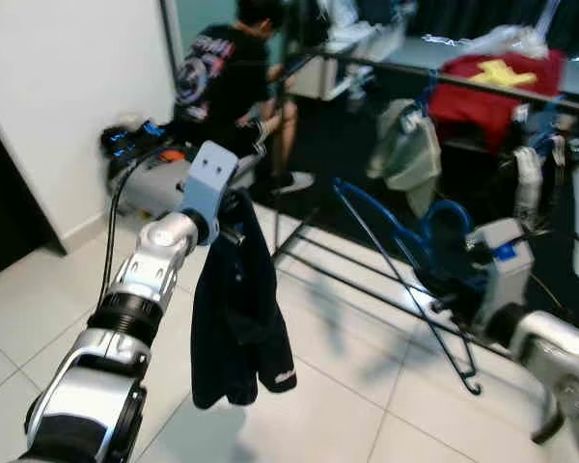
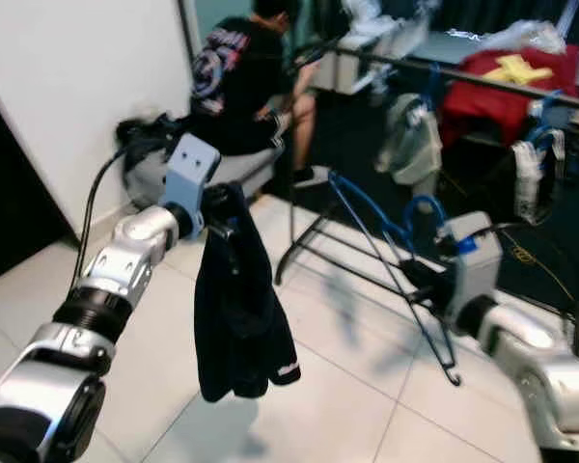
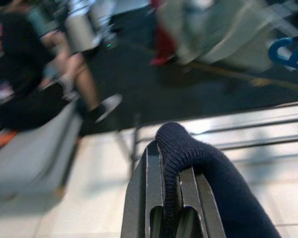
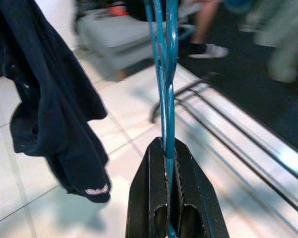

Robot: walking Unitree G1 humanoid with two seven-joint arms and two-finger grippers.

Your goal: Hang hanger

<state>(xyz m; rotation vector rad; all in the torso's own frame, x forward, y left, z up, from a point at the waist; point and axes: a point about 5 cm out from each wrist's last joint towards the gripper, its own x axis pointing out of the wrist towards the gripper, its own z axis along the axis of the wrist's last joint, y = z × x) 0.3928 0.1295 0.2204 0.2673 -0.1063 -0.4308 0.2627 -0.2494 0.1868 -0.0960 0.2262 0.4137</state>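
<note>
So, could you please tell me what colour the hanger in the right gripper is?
Blue: the hanger in the right gripper shows best in the right wrist view.

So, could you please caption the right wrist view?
Right hand clamps blue hanger; dark garment hangs alongside.

Garment [image 1: 236, 318] hangs from left gripper [image 3: 171, 198], near left. Hanger [image 1: 405, 280] in right gripper [image 4: 171, 198], right. Drying rack [image 1: 444, 77] far right; person [image 1: 232, 77] sits far behind.

Home laundry corner: clothes are hanging on a drying rack [image 1: 482, 87], white floor tiles [image 1: 347, 405] showing, a person [image 1: 234, 77] sitting nearby.
</note>
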